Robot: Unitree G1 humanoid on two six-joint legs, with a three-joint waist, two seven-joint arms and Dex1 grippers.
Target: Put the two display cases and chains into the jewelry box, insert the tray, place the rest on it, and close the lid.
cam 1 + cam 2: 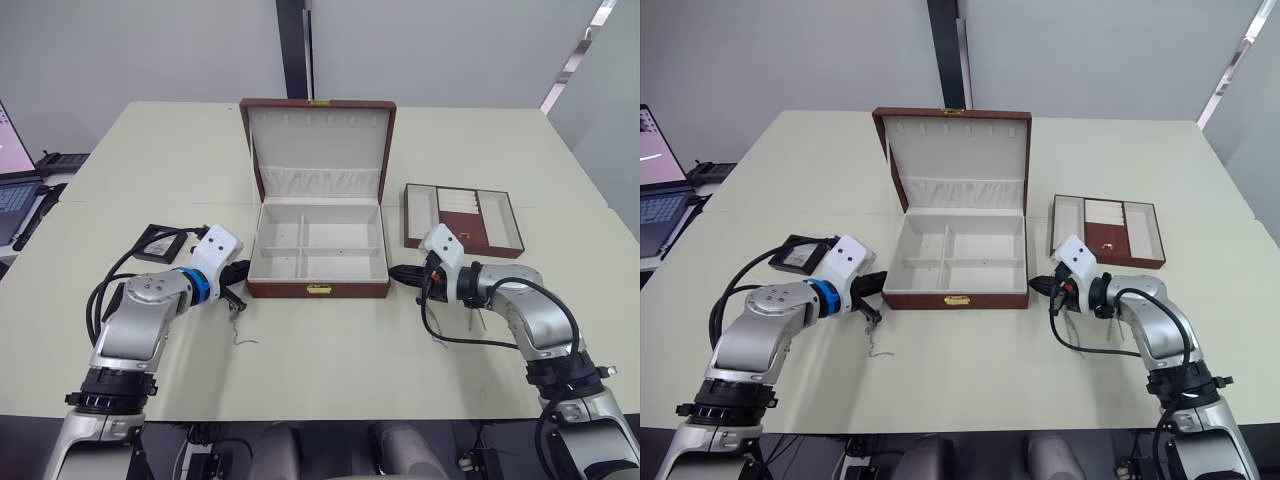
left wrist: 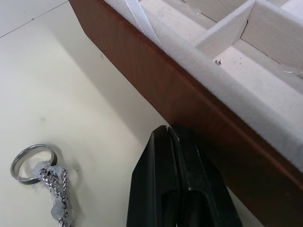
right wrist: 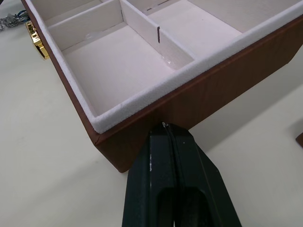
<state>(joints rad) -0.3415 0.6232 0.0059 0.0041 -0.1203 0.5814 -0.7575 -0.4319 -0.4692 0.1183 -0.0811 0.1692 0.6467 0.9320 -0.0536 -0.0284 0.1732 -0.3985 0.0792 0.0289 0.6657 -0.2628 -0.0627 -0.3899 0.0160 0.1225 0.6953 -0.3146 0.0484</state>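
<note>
The jewelry box [image 1: 318,250] is seen open at the middle of the tabletop [image 1: 330,350], its lid [image 1: 318,140] raised upright at the back edge and its cream compartments bare. The tray [image 1: 463,218] is set flat on the tabletop to the box's right, a narrow gap from it.

The left pincer [image 2: 173,137] is held with its fingers pressed together, nothing between them, the tips right against the box's left outer wall near the front corner. One chain [image 2: 56,198] lies on the tabletop just beside this pincer, its ring [image 2: 29,161] flat on the surface (a pale bit is wound where chain meets ring). A thin chain [image 1: 238,335] is also seen trailing toward the front edge. One display case [image 1: 160,243] rests on the tabletop behind the left arm, toward the left edge.

The right pincer [image 3: 165,130] is likewise closed and empty, its tips at the box's front right corner.
</note>
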